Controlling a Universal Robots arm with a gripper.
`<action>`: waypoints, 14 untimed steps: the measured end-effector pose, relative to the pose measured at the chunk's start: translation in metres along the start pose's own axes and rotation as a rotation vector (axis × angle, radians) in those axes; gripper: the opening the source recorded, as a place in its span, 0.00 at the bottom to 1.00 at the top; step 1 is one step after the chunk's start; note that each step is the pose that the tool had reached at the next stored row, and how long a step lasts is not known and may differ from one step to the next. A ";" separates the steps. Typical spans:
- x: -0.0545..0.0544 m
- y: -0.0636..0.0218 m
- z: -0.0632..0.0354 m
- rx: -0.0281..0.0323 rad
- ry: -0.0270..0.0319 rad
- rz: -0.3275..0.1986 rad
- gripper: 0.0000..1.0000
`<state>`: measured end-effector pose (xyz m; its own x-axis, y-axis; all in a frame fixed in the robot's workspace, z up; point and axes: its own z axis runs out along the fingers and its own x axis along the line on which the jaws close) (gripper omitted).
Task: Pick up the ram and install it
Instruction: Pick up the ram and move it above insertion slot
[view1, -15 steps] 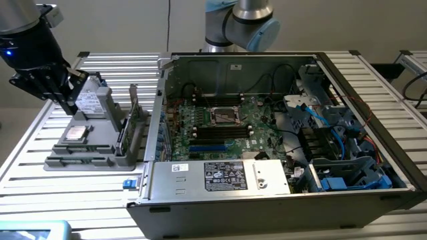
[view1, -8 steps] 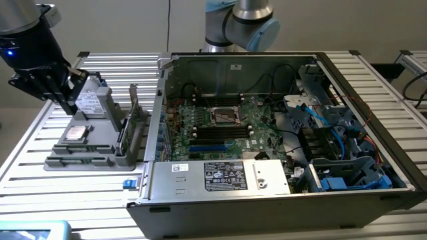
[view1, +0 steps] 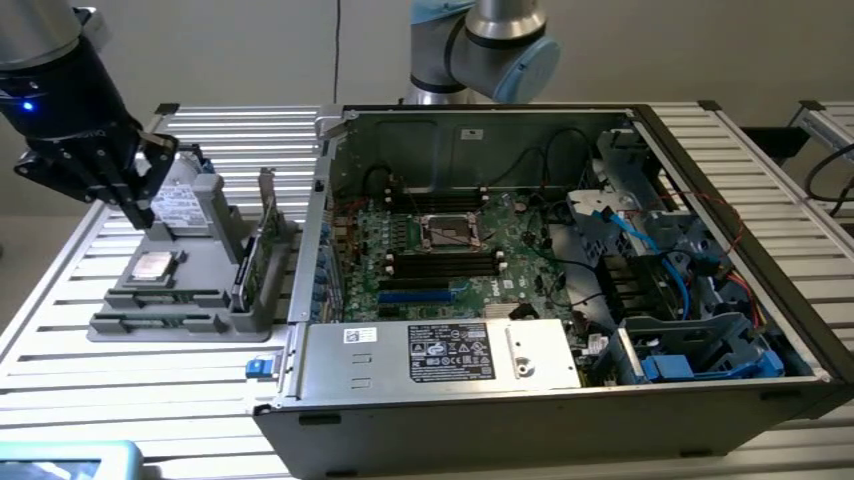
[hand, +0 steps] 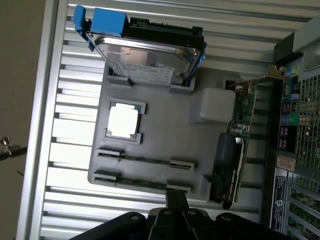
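Wrist view, looking straight down: finds the ram (hand: 142, 182) standing on edge in clips along the rim of the gray tray (hand: 165, 135), a second stick (hand: 145, 159) just beside it and parallel. Shares that tray with a processor (hand: 123, 121), a hard drive (hand: 150, 55) and an expansion card (hand: 235, 145). From the exterior view, places the gripper (view1: 138, 215) high above the tray, touching nothing, well apart from the ram. Seems drawn nearly shut (no gap to be made out between the jaws) and carries nothing. Judged by looks: light, stiff, thin, liable to crack if bent or twisted. Best taken across the two flat faces near the middle of the long upper edge, clear of the clips at either end. Open computer case (view1: 561, 250) just beside the tray, on the exterior view's right.
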<state>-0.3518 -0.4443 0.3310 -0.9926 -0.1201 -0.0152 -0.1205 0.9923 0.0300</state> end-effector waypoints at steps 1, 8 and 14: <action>0.000 0.0000 0.0000 -0.0003 0.0005 -0.017 0.11; 0.000 -0.0001 0.0009 -0.0022 0.0043 -0.144 0.11; 0.000 -0.0001 0.0018 -0.0021 0.0091 -0.253 0.11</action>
<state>-0.3517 -0.4444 0.3292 -0.9308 -0.3653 -0.0136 -0.3656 0.9303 0.0285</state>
